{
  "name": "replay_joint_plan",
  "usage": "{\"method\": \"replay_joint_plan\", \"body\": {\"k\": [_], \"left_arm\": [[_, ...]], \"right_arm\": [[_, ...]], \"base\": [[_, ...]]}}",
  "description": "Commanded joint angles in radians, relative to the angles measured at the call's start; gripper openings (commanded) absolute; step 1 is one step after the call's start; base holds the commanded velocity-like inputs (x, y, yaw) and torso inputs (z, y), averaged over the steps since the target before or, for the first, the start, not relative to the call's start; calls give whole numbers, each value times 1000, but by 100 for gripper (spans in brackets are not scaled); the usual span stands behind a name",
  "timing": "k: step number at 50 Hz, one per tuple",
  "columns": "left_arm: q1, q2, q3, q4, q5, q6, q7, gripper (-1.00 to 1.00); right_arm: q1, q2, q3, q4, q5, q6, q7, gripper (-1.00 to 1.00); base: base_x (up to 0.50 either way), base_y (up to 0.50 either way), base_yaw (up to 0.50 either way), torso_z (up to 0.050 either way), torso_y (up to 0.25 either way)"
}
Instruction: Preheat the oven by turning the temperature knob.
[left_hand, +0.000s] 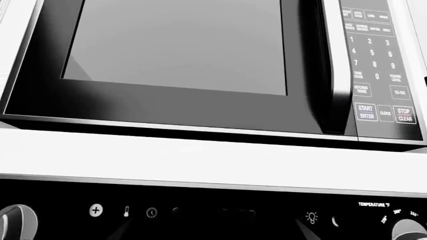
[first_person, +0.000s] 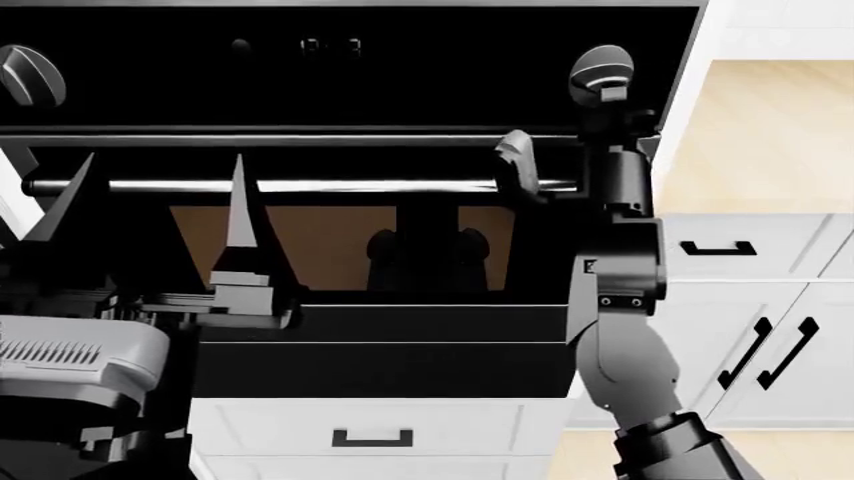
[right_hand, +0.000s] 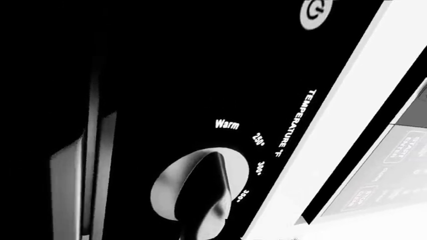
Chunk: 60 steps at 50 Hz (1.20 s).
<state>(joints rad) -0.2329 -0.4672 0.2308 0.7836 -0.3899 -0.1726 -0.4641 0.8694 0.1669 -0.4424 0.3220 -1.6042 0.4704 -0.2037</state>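
Left wrist view: microwave (left_hand: 180, 60) above the oven (left_hand: 213, 212) panel.

Head view: the left gripper (first_person: 160, 215) hangs spread wide before the oven's bar handle (first_person: 347, 186). The right gripper (first_person: 567, 125) reaches the temperature knob (first_person: 603, 72); its spread cannot be told.

Right wrist view: the knob sits close ahead, beneath "TEMPERATURE °F".
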Motion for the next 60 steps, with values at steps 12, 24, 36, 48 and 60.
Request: {"method": "replay_joint_plan", "body": {"k": [12, 24, 36, 48, 60], "left_arm": [[0, -5, 1, -3, -3, 3, -4, 100], [-3, -7, 3, -5, -3, 4, -7, 100], [-5, -8, 5, -9, -3, 6, -8, 100], [-5, -10, 6, -10, -5, 6, -11, 100], [-7, -13, 6, -8, -8, 6, -14, 100]], "right_arm": [[102, -6, 42, -33, 230, 13, -29, -100], [99, -6, 47, -41, 250, 15, -26, -100], [101, -6, 48, -48, 262, 17, -24, -100], [105, -12, 52, -57, 281, 23, -28, -100], [121, -16, 52, -51, 291, 29, -25, -100]], "base": [[20, -1, 7, 4, 0], [21, -2, 7, 4, 0], [22, -2, 7, 4, 0], [22, -2, 7, 4, 0], [24, -2, 7, 4, 0]]}}
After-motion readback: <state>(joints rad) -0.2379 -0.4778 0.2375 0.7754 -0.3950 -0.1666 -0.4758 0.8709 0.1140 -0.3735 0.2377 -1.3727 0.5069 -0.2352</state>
